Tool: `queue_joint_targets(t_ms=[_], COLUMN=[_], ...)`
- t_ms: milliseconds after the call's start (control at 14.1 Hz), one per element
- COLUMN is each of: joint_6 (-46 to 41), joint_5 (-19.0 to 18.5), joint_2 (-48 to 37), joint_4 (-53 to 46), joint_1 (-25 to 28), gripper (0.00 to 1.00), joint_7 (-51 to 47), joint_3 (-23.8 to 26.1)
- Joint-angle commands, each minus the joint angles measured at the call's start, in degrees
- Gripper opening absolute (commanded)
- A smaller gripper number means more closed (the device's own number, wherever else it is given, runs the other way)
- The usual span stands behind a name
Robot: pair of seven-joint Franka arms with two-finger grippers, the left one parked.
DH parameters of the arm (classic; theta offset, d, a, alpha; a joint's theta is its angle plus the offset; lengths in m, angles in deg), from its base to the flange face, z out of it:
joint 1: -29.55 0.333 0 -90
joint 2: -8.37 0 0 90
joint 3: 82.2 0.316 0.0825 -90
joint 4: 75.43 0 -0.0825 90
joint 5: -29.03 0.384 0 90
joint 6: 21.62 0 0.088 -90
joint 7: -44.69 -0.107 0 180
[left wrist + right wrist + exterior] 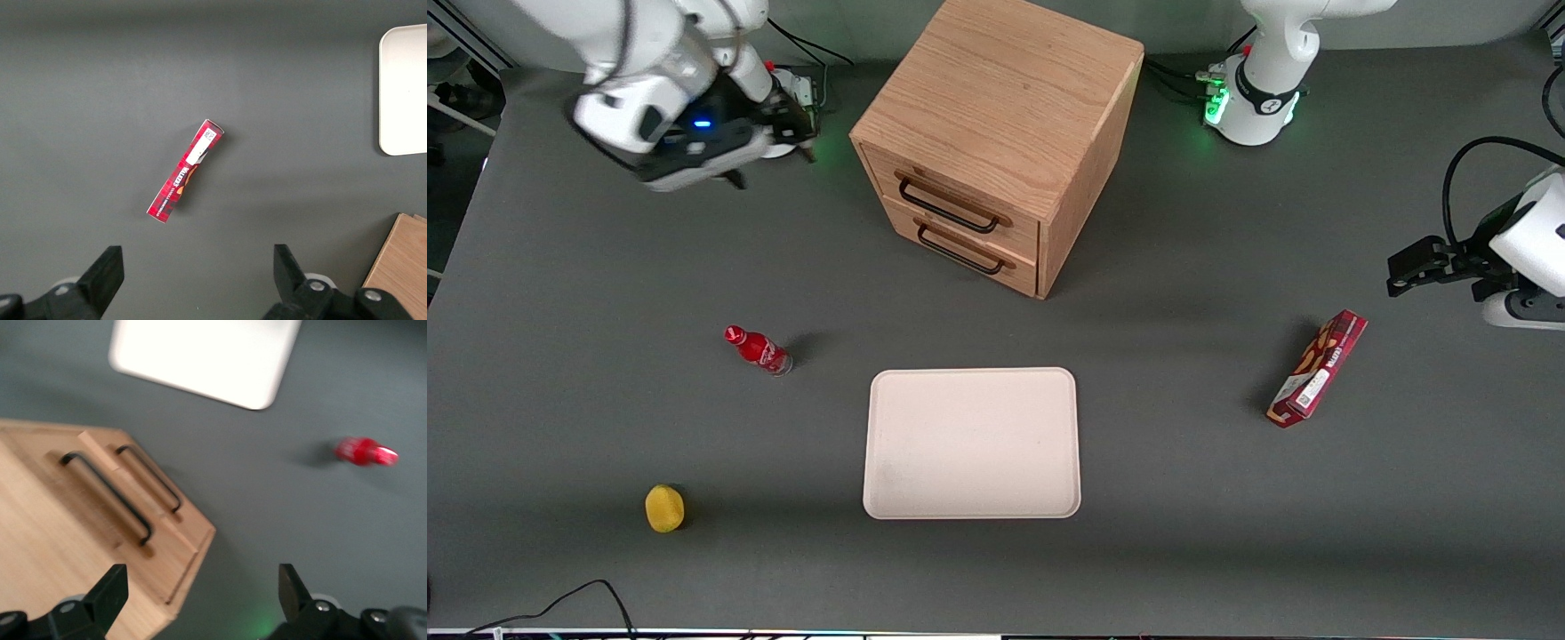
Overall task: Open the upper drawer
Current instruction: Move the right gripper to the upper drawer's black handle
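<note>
1. Nearest the front camera lay a small yellow object (pixel 664 508), toward my working end of the table, with a pale tray (pixel 971 442) flat on the grey table (pixel 1183 498) a little farther back.
2. Farther from the camera than the tray stood a red bottle (pixel 758 349) – tilted in the front view, a red blur from my wrist (pixel 365 451) – and, toward the parked arm's end, a red snack box (pixel 1317 368) lying on its side.
3. Farther still sat the oak cabinet (pixel 1005 89), well apart from the tray. Its upper drawer (pixel 951 198) was shut flush with the cabinet face, black bar handle (pixel 948 206) untouched; the lower drawer (pixel 960 245) sat just beneath it (same handle, also shut).
4. Farthest back, my gripper (pixel 200 597) hung above the table beside the cabinet – off toward my own end, touching nothing. My fingers (pixel 109 593) were spread wide apart, holding nothing, and both handles showed ahead of the left one from my wrist camera.
</note>
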Motion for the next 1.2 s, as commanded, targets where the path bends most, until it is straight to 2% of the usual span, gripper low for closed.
queue_joint_targets(t_ms=[0,141,283,495,848,1131], joint_6=[-0.3,1.6,1.9,3.4,13.6,18.3], joint_5=[2.8,7.1,9.0,9.3,9.3,9.4], joint_2=[7.7,9.8,12.8,18.2,18.6,18.6], joint_4=[-5.6,-5.1,-5.0,-4.0,5.0,8.8], joint_1=[-0.4,-0.4,-0.4,-0.4,-0.4,-0.4], gripper=[1.00,1.00,1.00,1.00,1.00,1.00], joint_7=[13.8,20.5,25.4,32.7,32.4,32.3], joint_3=[2.1,2.2,2.5,3.1,7.2,8.1])
